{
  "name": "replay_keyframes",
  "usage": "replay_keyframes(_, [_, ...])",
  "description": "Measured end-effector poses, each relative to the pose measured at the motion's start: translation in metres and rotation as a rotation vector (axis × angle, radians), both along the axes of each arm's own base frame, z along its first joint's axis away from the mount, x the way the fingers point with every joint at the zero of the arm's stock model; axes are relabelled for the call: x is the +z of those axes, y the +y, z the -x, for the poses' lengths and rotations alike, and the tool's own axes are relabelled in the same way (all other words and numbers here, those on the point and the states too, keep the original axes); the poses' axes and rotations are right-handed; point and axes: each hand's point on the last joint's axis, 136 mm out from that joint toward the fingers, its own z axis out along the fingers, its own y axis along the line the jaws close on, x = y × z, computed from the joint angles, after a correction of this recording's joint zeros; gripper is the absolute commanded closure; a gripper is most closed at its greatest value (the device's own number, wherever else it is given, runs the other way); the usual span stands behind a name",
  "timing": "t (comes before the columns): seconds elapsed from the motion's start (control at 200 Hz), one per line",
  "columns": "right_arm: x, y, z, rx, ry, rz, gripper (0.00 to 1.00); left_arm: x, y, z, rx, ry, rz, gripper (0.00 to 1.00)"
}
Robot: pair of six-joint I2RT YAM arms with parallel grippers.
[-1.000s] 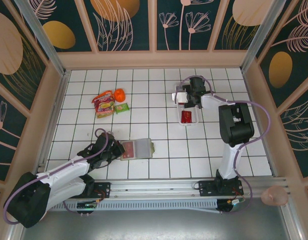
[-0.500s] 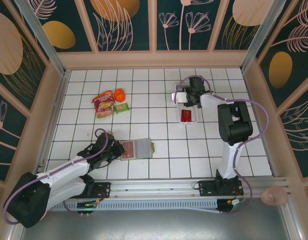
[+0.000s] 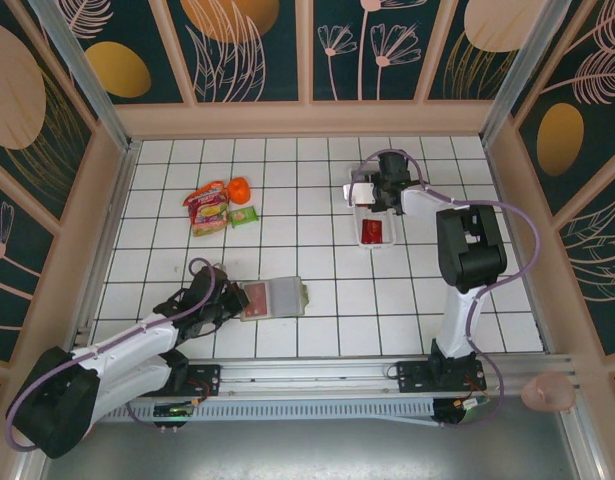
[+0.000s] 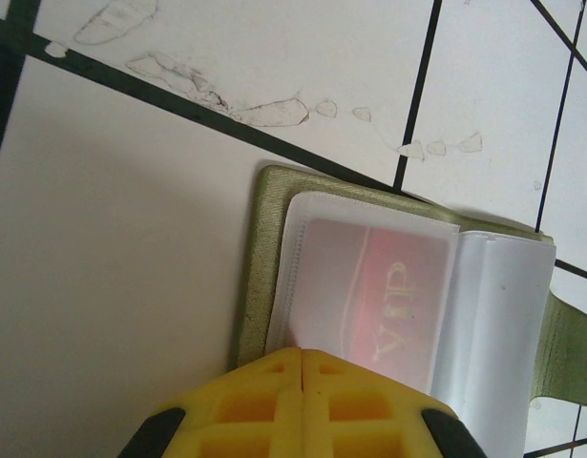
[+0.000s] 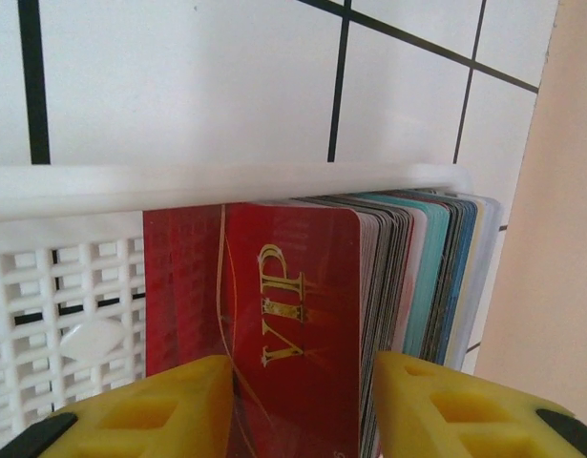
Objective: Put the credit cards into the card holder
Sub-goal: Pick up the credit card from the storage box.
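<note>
The card holder [image 3: 277, 298] lies open on the tiles in front of the left arm. Its olive edge [image 4: 259, 267] frames clear sleeves, and a red VIP credit card [image 4: 398, 296] sits inside one. My left gripper [image 4: 303, 355] is shut, its tip resting on the holder's near edge [image 3: 239, 298]. At the back right, my right gripper [image 3: 373, 194] reaches into the white tray [image 3: 359, 212]. Its fingers [image 5: 169, 405] are closing on an upright red VIP credit card [image 5: 293, 315] at the front of a stack [image 5: 422, 277]. More red [image 3: 371, 233] shows in the tray.
Red-orange snack packets [image 3: 207, 208], an orange piece [image 3: 239, 188] and a green packet [image 3: 244, 215] lie at the back left. The tray's white rim [image 5: 226, 178] crosses just beyond the cards. The back wall [image 5: 551, 239] stands close behind the tray.
The right gripper's jaws have closed in around the red card in the tray. The left gripper and the card holder have not moved.
</note>
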Motion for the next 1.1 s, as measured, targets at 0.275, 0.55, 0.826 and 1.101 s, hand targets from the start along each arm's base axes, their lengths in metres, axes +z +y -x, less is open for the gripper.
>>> replay_keyframes(0.275, [0.003, -0.002, 0.001, -0.005, 0.001, 0.002, 0.67, 0.0, 0.0, 0.0, 0.0, 0.0, 0.0, 1.0])
replay_keyframes(0.55, [0.005, -0.005, 0.008, -0.009, 0.002, 0.0, 0.74, 0.0, 0.0, 0.0, 0.0, -0.001, 0.001, 1.0])
replay_keyframes(0.826, [0.003, -0.007, 0.02, -0.014, 0.023, -0.005, 0.87, 0.0, 0.0, 0.001, -0.002, -0.003, 0.004, 1.0])
replay_keyframes(1.101, [0.001, -0.009, 0.041, -0.042, 0.116, -0.029, 1.0, 0.0, 0.0, 0.001, -0.001, -0.005, 0.009, 1.0])
